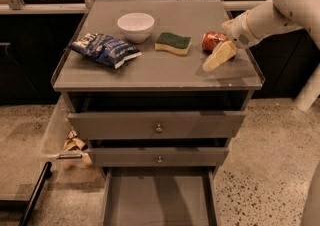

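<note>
Red can [213, 40] sideways (hand [210, 63] just beside)

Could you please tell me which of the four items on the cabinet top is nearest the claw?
The red can, right beside the claw on the right; the green sponge, white bowl and blue snack bag all lie farther left.

Gripper [215, 59] just before can [212, 40], right of sponge [173, 43]; bowl [135, 25] behind bag [104, 49], on cabinet [165, 72]

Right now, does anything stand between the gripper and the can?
Nothing visible does. The gripper hangs over the right side of the cabinet top, close beside the can. The sponge lies left of the can, out of the way.
</note>
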`<state>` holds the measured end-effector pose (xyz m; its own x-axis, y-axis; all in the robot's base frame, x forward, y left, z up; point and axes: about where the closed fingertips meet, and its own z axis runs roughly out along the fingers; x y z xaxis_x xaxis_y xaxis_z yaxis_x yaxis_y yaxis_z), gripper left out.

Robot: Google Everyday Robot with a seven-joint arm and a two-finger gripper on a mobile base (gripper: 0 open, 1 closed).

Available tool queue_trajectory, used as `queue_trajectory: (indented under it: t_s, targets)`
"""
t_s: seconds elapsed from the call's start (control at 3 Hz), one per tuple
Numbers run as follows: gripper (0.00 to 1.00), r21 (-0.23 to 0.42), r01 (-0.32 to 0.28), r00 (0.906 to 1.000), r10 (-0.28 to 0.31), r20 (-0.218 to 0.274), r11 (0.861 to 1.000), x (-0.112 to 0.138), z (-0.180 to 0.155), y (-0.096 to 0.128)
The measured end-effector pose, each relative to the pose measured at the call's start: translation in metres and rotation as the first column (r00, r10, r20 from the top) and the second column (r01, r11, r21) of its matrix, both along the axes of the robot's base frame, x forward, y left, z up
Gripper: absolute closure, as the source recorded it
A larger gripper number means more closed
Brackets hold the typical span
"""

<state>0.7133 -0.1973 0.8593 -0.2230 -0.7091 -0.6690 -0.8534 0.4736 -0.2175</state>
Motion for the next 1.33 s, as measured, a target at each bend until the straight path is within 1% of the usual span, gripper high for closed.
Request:
queue_trajectory:
  t_s: [0.33,0.67,1.33]
  targets:
    - [0.00,0.030,0.010,0.9993,-0.009,-0.035,0.999,0.0057,-0.0154,-0.0040]
    - [0.18,0.031,0.010,0.9993,-0.009,-0.036,0.999,0.0061,-0.0163,-0.0038]
    - [0.64,0.031,0.010,0.9993,-0.009,-0.036,0.999,0.0061,-0.0163,-0.0037]
